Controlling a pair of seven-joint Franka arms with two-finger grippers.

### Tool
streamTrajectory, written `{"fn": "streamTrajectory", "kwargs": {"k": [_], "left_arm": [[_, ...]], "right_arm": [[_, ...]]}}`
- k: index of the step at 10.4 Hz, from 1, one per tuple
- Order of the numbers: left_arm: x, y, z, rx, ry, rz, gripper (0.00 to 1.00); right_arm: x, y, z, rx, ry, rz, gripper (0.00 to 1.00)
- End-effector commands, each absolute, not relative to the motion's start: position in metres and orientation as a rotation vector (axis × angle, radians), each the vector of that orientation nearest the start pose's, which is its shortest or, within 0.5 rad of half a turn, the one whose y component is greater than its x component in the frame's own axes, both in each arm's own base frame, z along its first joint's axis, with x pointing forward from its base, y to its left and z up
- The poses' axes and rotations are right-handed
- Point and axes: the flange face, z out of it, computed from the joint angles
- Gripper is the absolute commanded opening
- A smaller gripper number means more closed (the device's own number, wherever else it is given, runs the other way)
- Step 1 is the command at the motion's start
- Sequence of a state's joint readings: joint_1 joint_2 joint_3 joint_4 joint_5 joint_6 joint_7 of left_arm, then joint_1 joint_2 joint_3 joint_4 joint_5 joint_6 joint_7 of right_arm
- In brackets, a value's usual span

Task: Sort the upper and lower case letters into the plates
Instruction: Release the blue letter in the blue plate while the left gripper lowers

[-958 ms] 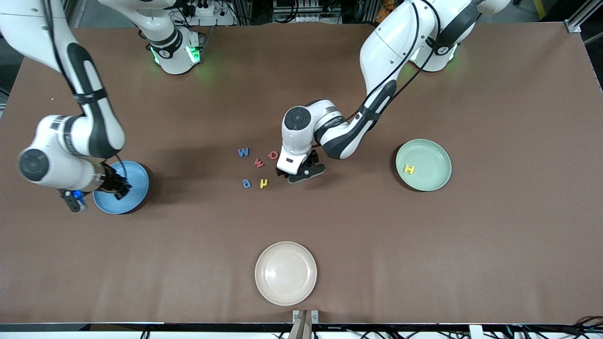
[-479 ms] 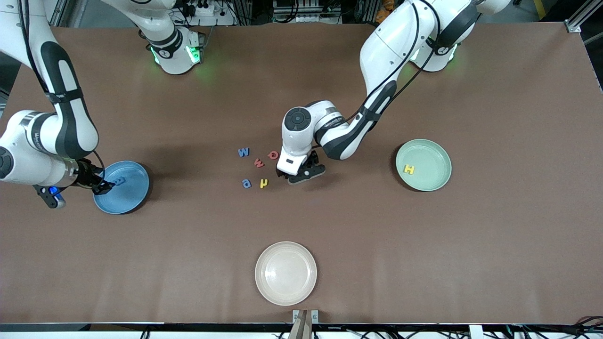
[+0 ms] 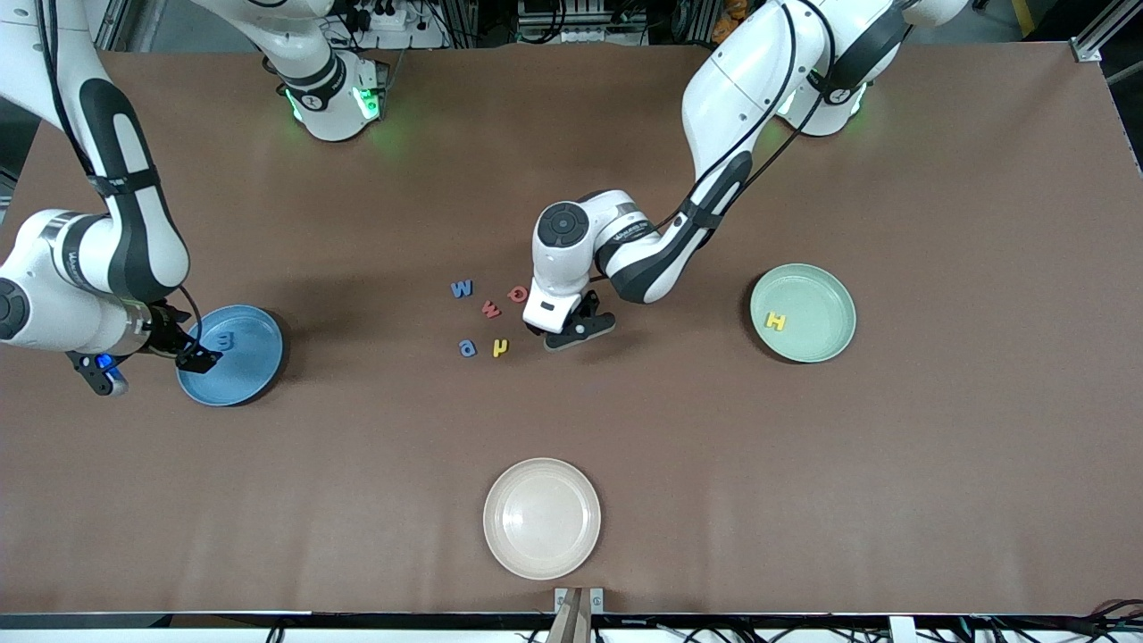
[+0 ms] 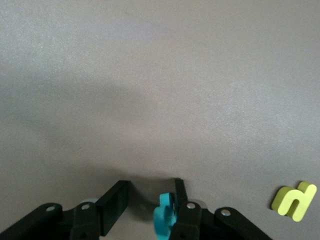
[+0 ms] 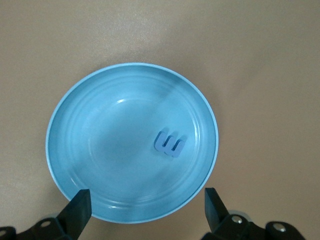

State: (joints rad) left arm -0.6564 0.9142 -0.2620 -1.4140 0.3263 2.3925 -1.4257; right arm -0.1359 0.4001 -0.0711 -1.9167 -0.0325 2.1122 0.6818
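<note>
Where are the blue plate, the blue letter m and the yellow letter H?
blue plate (image 5: 75,125), right wrist view, bare floor of the plate.
blue letter m (image 5: 169,143), right wrist view, middle of the letter.
yellow letter H (image 3: 775,321), front view, its crossbar.

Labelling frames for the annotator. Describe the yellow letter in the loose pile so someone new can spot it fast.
Start at the left gripper, low over the middle of the table. Beside it, toward the right arm's end, lies a loose cluster of five small letters. The yellow letter is close to the gripper, next to the blue a in the row nearest the front camera, and the cluster's only yellow piece.
</note>
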Motion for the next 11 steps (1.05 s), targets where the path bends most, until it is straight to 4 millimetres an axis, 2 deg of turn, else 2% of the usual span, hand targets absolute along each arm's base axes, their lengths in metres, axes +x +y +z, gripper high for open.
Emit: {"fn": "streamTrajectory", "kwargs": {"k": [1, 4, 6, 10, 11], "left_arm": [[0.4786, -0.5594, 0.1629, -3.141, -0.652, -0.126, 0.45], [0.4797, -0.56, 0.1637, -3.137, -0.685, -0.127, 0.46], [0.4765, -0.5626, 0.1684, -3.132, -0.718, -0.11, 0.51], [0.4729, -0.5603, 0.1637, -3.1, -0.715, -0.079, 0.51], [0.4716, -0.5594, 0.1632, -3.085, -0.76, -0.023, 0.51]], "right_arm": [[0.5885, -0.1182, 0.2736, -2.932, 1.349, 0.304, 1.0], [0.5883, -0.1171, 0.2739, -2.931, 1.348, 0.305, 1.0], [0.5882, -0.1171, 0.2729, -2.931, 1.348, 0.307, 1.0], [0.5887, -0.1154, 0.2738, -2.933, 1.343, 0.305, 1.0], [0.5883, -0.1144, 0.2732, -2.934, 1.341, 0.307, 1.0]]}}
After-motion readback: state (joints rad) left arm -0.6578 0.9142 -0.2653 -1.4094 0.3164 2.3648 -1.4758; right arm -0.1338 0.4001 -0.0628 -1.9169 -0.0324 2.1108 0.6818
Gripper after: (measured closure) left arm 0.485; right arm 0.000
